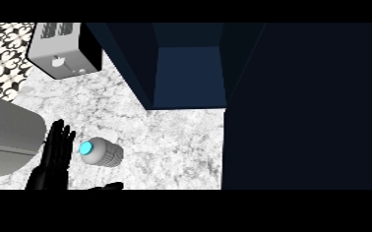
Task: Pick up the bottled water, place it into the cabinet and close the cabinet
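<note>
Grey bottled water, cyan cap, marble counter

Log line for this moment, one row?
left hand: open, beside bottled water | bottled water: on counter, ungrasped | cabinet: open

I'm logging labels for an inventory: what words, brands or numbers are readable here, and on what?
None can be read.
The bottle shows a plain grey body and a cyan cap, with no label.
The toaster bears no readable mark.
The cabinet carries no text.
</note>
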